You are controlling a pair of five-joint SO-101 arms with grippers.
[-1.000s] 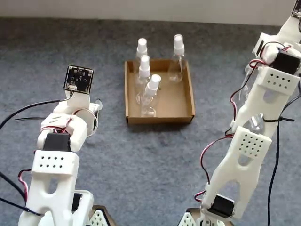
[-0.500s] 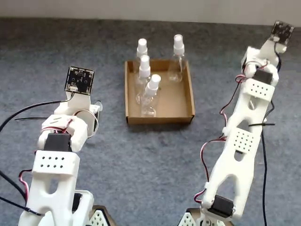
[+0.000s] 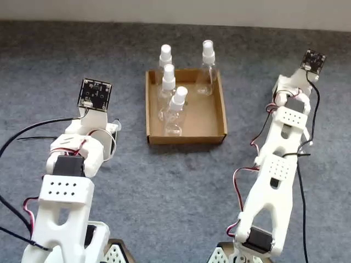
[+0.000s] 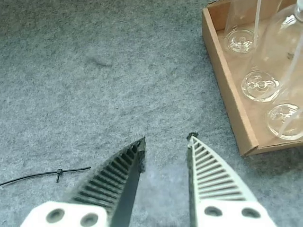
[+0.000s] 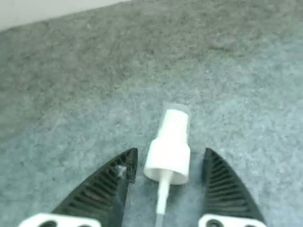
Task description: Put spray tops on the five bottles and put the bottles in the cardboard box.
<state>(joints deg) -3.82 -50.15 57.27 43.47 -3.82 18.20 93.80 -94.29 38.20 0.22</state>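
A shallow cardboard box (image 3: 186, 136) sits on grey carpet (image 3: 164, 186). Four clear bottles (image 3: 166, 93) stand upright inside the box, each with a white spray top: three grouped along its left side and one at its far right corner.

The left gripper (image 4: 166, 139) hangs over bare carpet just off the box's near left corner, with its fingers apart and holding nothing. A thin black cable tie (image 4: 57, 172) lies on the carpet farther from the box.

Well off the box's right side, the right gripper (image 5: 170, 151) has its fingers spread to either side of a fifth spray top (image 5: 168, 142). This top lies on its side, with a thin tube running back from it toward the gripper. Neither finger touches it. There is no bottle beneath it.
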